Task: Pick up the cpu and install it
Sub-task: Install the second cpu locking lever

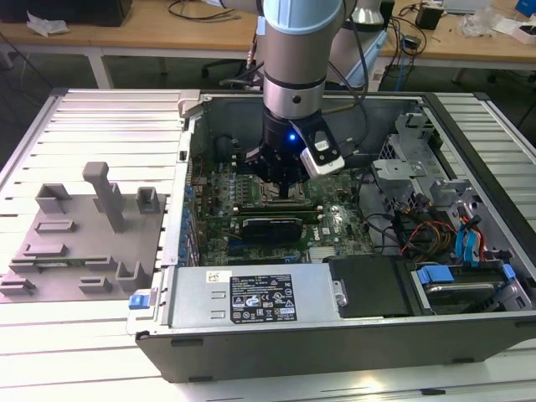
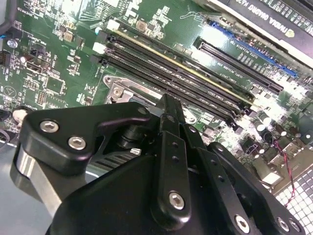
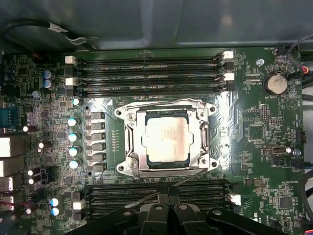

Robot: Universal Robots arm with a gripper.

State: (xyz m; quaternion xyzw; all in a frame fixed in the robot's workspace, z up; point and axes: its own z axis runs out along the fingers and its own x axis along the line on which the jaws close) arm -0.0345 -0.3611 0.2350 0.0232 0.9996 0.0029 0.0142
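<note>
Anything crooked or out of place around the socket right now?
Nothing stands out. In the first wrist view the cpu lies flat and square inside the socket frame, edges parallel to it; the surrounding motherboard looks undamaged.

My black gripper (image 3: 166,208) frames a silver-grey cpu (image 3: 167,136), its shiny metal socket frame (image 3: 128,142), and the green motherboard (image 3: 254,147).

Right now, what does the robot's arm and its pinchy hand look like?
The arm is a fat round tube, silver-grey, with a darker grey band lower down. Below that comes a black wrist part with a small blue light glowing on it. A little white and black box sits on its side, and dark cables run behind it. The gripper is made of shiny black bars joined with round silver screws.
</note>
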